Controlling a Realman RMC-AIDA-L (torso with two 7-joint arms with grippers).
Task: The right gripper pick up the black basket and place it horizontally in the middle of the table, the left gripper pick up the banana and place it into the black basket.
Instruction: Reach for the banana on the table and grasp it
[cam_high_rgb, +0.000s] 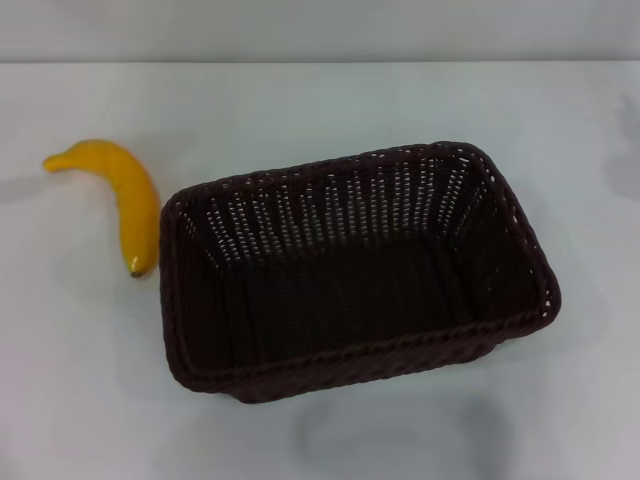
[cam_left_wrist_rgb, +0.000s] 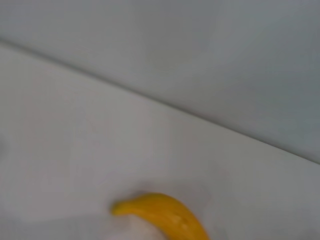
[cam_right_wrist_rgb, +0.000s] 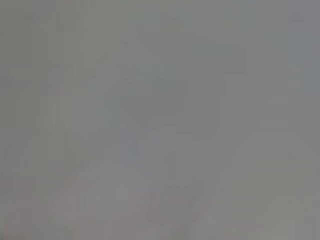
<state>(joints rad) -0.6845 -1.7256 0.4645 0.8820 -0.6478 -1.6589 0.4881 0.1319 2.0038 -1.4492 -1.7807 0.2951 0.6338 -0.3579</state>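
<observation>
The black basket (cam_high_rgb: 350, 270) lies lengthwise across the middle of the white table (cam_high_rgb: 320, 110), slightly turned, its inside empty. A yellow banana (cam_high_rgb: 120, 195) rests on the table just left of the basket, apart from it, dark tip toward the front. Part of the banana (cam_left_wrist_rgb: 162, 215) also shows in the left wrist view on the white surface. Neither gripper appears in any view. The right wrist view holds only a plain grey blur.
The table's far edge (cam_high_rgb: 320, 62) meets a grey wall. Faint shadows lie on the table in front of the basket and at the right edge.
</observation>
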